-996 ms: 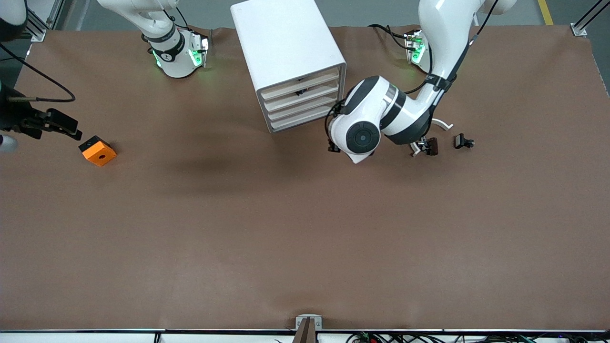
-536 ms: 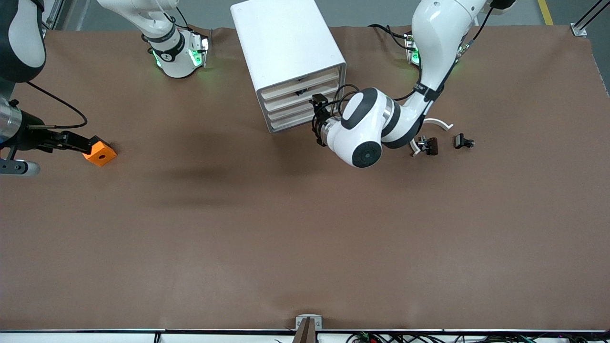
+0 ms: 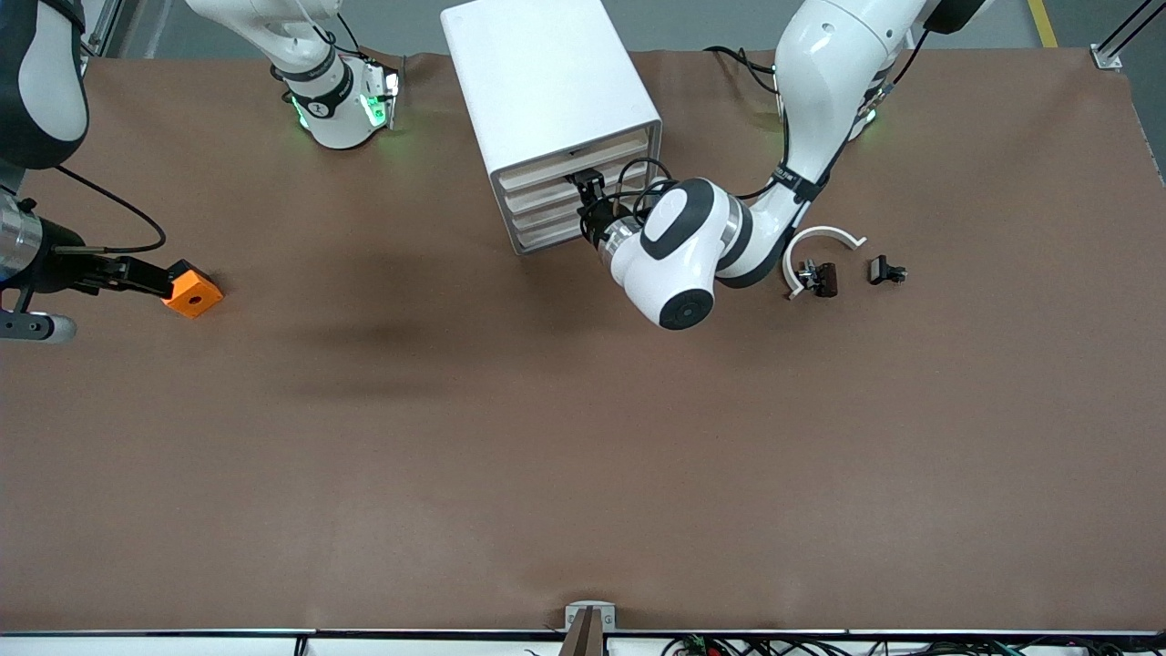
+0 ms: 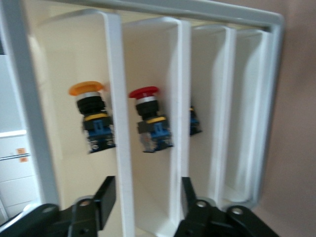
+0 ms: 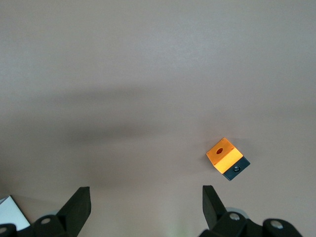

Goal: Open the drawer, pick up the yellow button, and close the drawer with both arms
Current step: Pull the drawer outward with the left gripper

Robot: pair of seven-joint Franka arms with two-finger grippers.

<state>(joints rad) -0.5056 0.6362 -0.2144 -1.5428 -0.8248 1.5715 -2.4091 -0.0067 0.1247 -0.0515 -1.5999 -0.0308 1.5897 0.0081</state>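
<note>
The white cabinet [image 3: 547,91] stands at the robots' side of the table, its four cream-fronted drawers [image 3: 574,196] all pushed in. My left gripper [image 3: 588,189] is at the drawer fronts, open. In the left wrist view its fingers [image 4: 105,196] stand either side of one drawer's front [image 4: 148,207]. That drawer holds a red-capped button [image 4: 150,121]. The orange-yellow-capped button [image 4: 92,117] lies in the drawer beside it, at the cabinet's top. My right gripper [image 3: 137,273] is open and empty over the table beside the orange cube [image 3: 193,292], which also shows in the right wrist view [image 5: 227,158].
Two small black clips [image 3: 818,276] [image 3: 885,271] and a white curved band [image 3: 824,239] lie toward the left arm's end of the table, beside the left arm's elbow. A third button [image 4: 194,121] is partly hidden in another drawer.
My left gripper has swung from beside the cabinet to its drawer fronts. My right gripper came closer to the orange cube, then held still.
</note>
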